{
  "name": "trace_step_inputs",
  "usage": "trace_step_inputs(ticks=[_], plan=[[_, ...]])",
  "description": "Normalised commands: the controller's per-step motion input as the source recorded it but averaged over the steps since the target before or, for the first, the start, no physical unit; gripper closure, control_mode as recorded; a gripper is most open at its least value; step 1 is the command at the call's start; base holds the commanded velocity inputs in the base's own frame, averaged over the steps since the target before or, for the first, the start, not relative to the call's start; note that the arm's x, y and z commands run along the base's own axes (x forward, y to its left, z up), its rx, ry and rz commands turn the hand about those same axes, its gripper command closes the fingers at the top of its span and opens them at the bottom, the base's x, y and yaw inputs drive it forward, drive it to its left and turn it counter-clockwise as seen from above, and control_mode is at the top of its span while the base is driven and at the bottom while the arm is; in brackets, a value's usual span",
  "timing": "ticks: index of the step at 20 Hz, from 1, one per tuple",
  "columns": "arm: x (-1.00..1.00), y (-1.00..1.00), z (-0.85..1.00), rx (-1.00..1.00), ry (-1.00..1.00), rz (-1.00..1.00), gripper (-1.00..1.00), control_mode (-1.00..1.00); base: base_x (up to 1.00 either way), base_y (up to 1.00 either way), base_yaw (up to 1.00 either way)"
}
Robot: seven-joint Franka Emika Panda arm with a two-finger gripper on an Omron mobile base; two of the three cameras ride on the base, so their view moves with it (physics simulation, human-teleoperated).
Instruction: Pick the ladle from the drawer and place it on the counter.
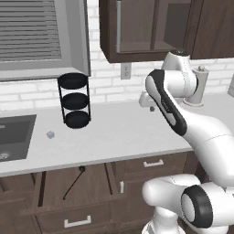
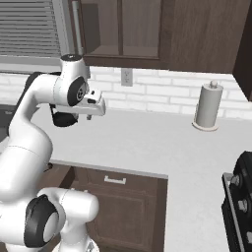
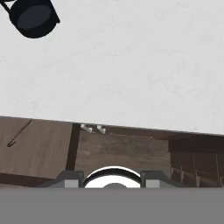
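The wide dark-brown drawer [image 1: 93, 185] stands pulled out below the counter's front edge, with its silver bar handle low on the front panel. Inside it the thin black ladle [image 1: 73, 183] lies slanted, its small bowl toward the counter. In the hand view the ladle [image 3: 19, 133] is a thin hooked line on the drawer floor [image 3: 39, 151] at the lower left. My gripper [image 1: 150, 106] hangs above the light grey counter [image 1: 119, 132], to the right of the drawer and well above it. It is open [image 3: 111, 179] with nothing between its fingers, which point down at the counter [image 2: 147, 142].
A black three-tier rack [image 1: 74, 100] stands at the back of the counter, with a small grey cube [image 1: 50, 134] and the dark sink [image 1: 16, 137] to its left. A paper towel holder [image 2: 206, 106] is at the back right. A narrower drawer front [image 1: 153, 163] stays closed. A stove [image 2: 241, 197] sits far right.
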Motion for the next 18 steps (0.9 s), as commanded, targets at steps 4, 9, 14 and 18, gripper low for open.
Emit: trace_step_inputs(ticks=[4,9,14,18], plan=[[-0.10,0.06,0.00,0.00,0.01,0.00,-1.00,-1.00,0.00,0.00,0.00],[-0.20,0.66,-0.04,-0.02,0.00,0.00,-1.00,-1.00,0.00,0.00,0.00],[-0.05,1.00,-0.15,-0.03,0.04,0.00,-1.00,-1.00,0.00,0.00,0.00],[0.01,1.00,-0.14,0.00,0.05,0.00,-1.00,-1.00,0.00,0.00,0.00]])
